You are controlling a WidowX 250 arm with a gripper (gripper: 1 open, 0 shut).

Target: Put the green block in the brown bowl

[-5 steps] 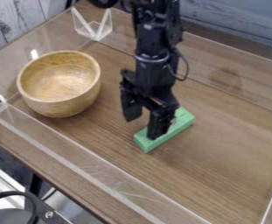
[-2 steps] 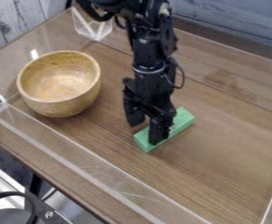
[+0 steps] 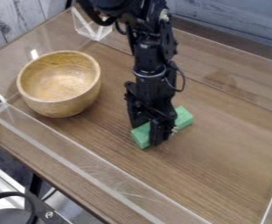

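Centrally on the wood-grain tabletop (image 3: 219, 166), the block (image 3: 163, 126) is clamped by the gripper (image 3: 156, 129). Near the left edge sits the bowl (image 3: 59, 83); clear panels (image 3: 56, 144) rim the table.

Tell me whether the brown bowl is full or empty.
Empty. The bowl shows only bare wood inside; the green block is on the table, under the tool.

Even, soft daylight; low-res, slightly blurry pic; faint glare on table (image 3: 219, 114), weak shadows.

Block (image 3: 162, 125) right of bowl (image 3: 59, 83)
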